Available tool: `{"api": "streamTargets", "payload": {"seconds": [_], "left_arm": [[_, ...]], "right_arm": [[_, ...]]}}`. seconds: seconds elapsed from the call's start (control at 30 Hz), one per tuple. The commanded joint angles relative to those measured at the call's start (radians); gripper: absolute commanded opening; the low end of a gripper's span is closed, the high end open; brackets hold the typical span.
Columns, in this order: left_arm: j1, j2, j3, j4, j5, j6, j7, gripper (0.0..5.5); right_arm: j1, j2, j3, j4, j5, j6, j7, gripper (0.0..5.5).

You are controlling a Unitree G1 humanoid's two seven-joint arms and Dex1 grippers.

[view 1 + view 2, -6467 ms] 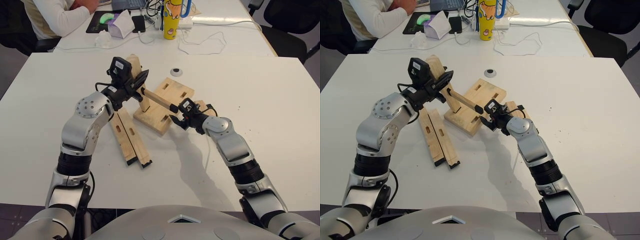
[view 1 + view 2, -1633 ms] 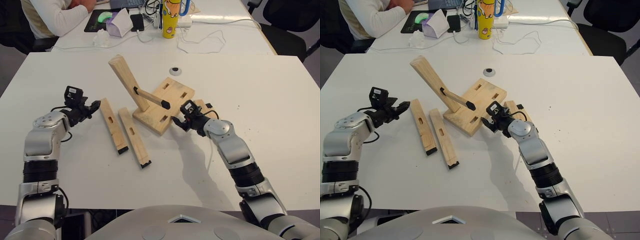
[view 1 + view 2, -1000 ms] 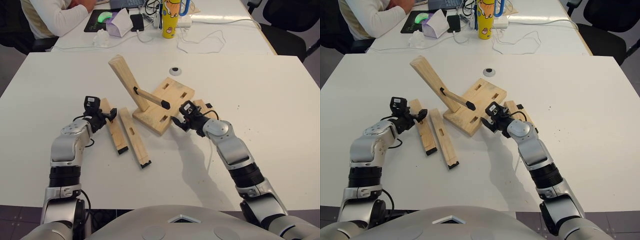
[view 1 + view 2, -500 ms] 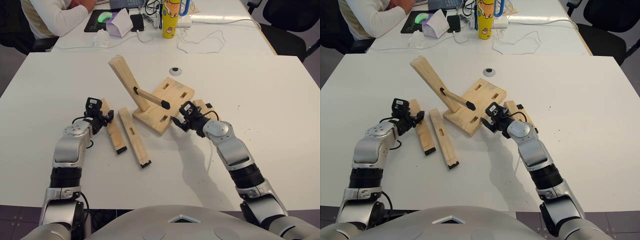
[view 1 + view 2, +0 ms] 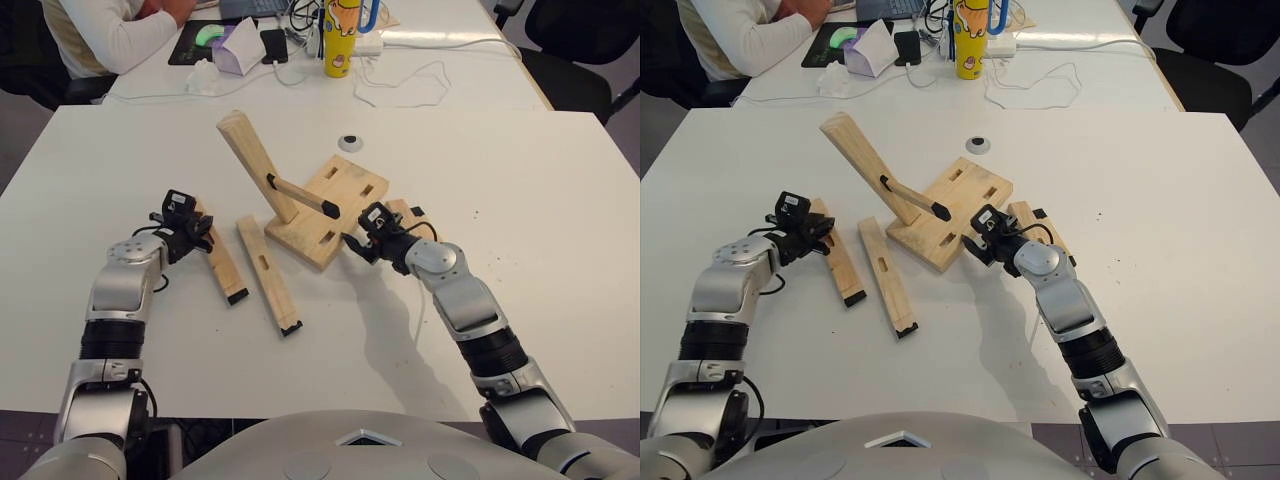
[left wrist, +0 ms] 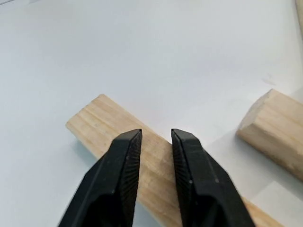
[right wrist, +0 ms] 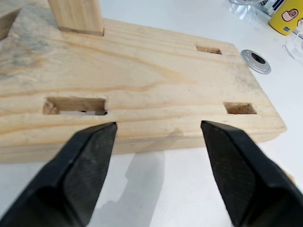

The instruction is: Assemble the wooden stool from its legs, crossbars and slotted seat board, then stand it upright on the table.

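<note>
Left arm shifts one loose leg, right arm stays by the seat board

The left gripper [image 6: 156, 135] sits over the far end of a loose leg [image 5: 222, 262]. Its fingers are almost together, with a thin gap and nothing pinched. It has moved down and well over to the left, and that leg has swung away from the second loose leg [image 5: 268, 272]. The right gripper [image 7: 158, 126] has not moved. It is partly open at the near edge of the seat board [image 5: 335, 200], which lies flat on the table [image 5: 520, 180] with a slanted leg [image 5: 255, 160] and a crossbar [image 5: 300, 193] stuck in it.

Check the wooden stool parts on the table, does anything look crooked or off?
The leg slotted into the seat board leans steeply instead of standing square, and the crossbar in it juts out with its far end free.
</note>
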Motion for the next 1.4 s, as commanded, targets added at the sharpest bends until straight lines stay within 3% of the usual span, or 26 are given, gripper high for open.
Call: {"api": "streamTargets", "payload": {"seconds": [0.03, 0.33, 0.53, 0.7, 0.8, 0.93, 1.2, 1.4], "left_arm": [[-0.015, 0.039, -0.063, 0.207, 0.068, -0.061, -0.068, 1.19], [-0.215, 0.075, -0.07, 0.429, 0.125, -0.235, -0.084, 2.48], [-0.251, 0.018, 0.095, 0.206, -0.01, -0.127, 0.005, 2.48], [-0.171, -0.042, 0.17, -0.003, -0.051, -0.003, 0.135, 2.48], [-0.058, -0.022, 0.147, -0.137, -0.09, 0.022, 0.039, 2.48], [-0.017, 0.101, 0.112, -0.174, -0.122, -0.027, -0.2, 2.48], [-0.141, 0.287, -0.129, -0.055, -0.043, -0.119, -0.67, 2.48], [-0.28, 0.327, -0.266, 0.144, 0.113, -0.266, -0.812, 2.48]], "right_arm": [[-0.008, 0.0, -0.001, 0.012, -0.004, 0.004, 0.003, 3.3], [-0.009, 0.007, 0.002, 0.011, -0.006, 0.006, -0.001, 3.3], [0.011, 0.006, -0.001, 0.002, -0.008, 0.004, -0.008, 3.3], [0.023, 0.008, -0.006, -0.007, -0.007, 0.009, -0.015, 3.3], [0.034, 0.004, -0.009, -0.014, -0.006, 0.012, -0.014, 3.3], [0.048, -0.004, -0.017, -0.018, -0.003, 0.013, -0.012, 3.3], [0.025, 0.002, -0.018, 0.011, -0.003, 0.001, -0.005, 3.3], [0.032, -0.008, -0.016, 0.011, -0.005, -0.01, 0.007, 3.3]]}}
